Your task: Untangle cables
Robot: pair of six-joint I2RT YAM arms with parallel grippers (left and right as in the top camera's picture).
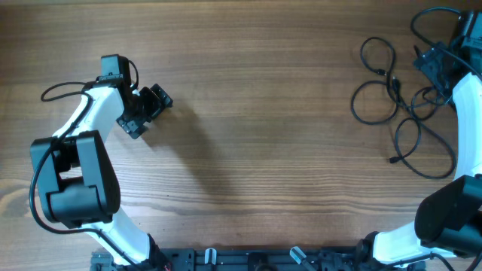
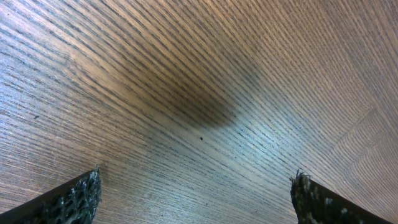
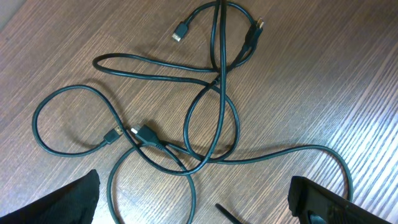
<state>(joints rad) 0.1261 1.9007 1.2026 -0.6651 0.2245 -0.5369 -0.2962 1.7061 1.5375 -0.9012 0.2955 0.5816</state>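
The cables [image 1: 392, 102] are thin black cords lying in overlapping loops on the wooden table at the far right. In the right wrist view the cables [image 3: 214, 82] cross one another in several places, with small plugs [image 3: 180, 31] showing at the loose ends. My right gripper [image 1: 427, 66] hovers over the upper right side of the loops. In its own view the right gripper [image 3: 194, 193] is open, with one loop passing under the gap. My left gripper [image 1: 153, 113] is far off at the left; the left gripper [image 2: 196, 186] is open over bare wood.
The wooden table [image 1: 263, 113] stretches between the two arms. The thicker black wires of the right arm [image 1: 433, 22] curl at the top right corner, close to the cables. Both arm bases stand at the front edge [image 1: 248, 260].
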